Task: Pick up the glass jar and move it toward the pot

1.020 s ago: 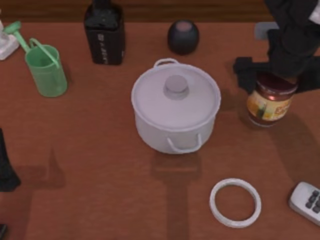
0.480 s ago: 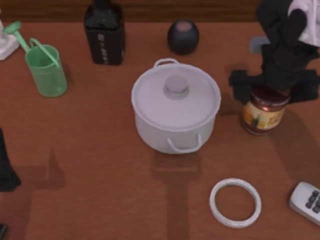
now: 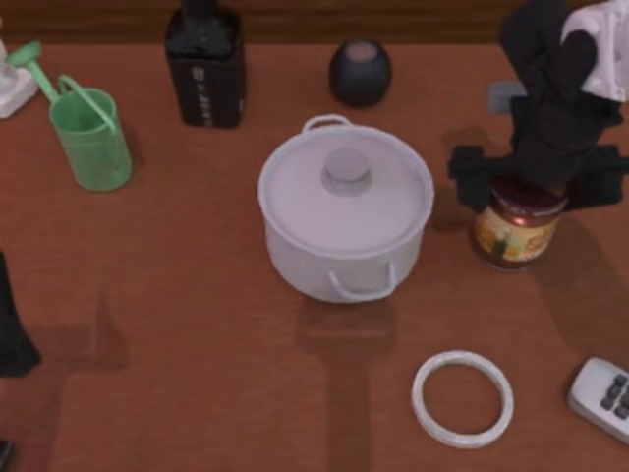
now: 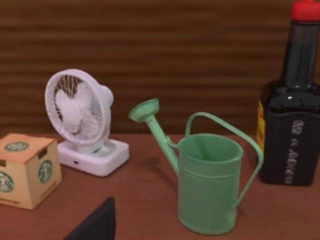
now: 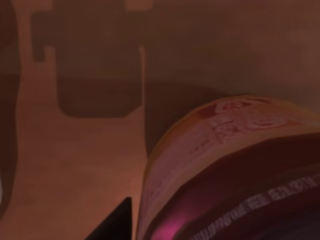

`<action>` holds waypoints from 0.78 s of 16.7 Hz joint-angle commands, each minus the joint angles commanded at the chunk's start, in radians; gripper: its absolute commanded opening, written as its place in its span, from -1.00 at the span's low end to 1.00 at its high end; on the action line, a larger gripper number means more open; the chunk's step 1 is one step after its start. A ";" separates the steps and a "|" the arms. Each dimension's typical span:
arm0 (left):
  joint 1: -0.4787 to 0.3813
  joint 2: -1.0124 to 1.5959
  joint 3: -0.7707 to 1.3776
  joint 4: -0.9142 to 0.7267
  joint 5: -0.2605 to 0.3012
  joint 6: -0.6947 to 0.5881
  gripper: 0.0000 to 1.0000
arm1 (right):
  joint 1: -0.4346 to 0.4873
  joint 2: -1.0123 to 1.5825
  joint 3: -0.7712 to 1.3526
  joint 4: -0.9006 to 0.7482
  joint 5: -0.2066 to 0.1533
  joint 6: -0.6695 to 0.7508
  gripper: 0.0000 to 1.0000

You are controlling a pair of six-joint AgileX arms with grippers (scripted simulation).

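The glass jar (image 3: 516, 236), with a dark red lid and a yellow-orange label, is to the right of the large white pot (image 3: 344, 221), a short gap apart. My right gripper (image 3: 536, 182) comes down on it from above and is shut on its lid end. In the right wrist view the jar (image 5: 225, 150) fills the lower right of the frame, with one black fingertip (image 5: 117, 222) against its side. I cannot tell whether the jar touches the table. My left gripper (image 3: 12, 339) is parked at the table's left edge and is open, one fingertip (image 4: 97, 222) showing.
A green watering can (image 3: 88, 138), a black bottle (image 3: 204, 74) and a dark round object (image 3: 360, 71) stand along the back. A white ring (image 3: 462, 398) and a remote (image 3: 604, 396) lie at the front right. A white fan (image 4: 82, 120) and a box (image 4: 25, 170) are at the far left.
The right gripper has carried the jar a little to the left and toward the front, closing the gap to the pot. The left arm has not moved.
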 joint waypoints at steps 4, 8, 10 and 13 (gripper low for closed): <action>0.000 0.000 0.000 0.000 0.000 0.000 1.00 | 0.000 0.000 0.000 0.000 0.000 0.000 0.06; 0.000 0.000 0.000 0.000 0.000 0.000 1.00 | 0.000 0.000 0.000 0.000 0.000 0.000 0.66; 0.000 0.000 0.000 0.000 0.000 0.000 1.00 | 0.000 0.000 0.000 0.000 0.000 0.000 0.96; 0.000 0.000 0.000 0.000 0.000 0.000 1.00 | 0.000 0.000 0.000 0.000 0.000 0.000 1.00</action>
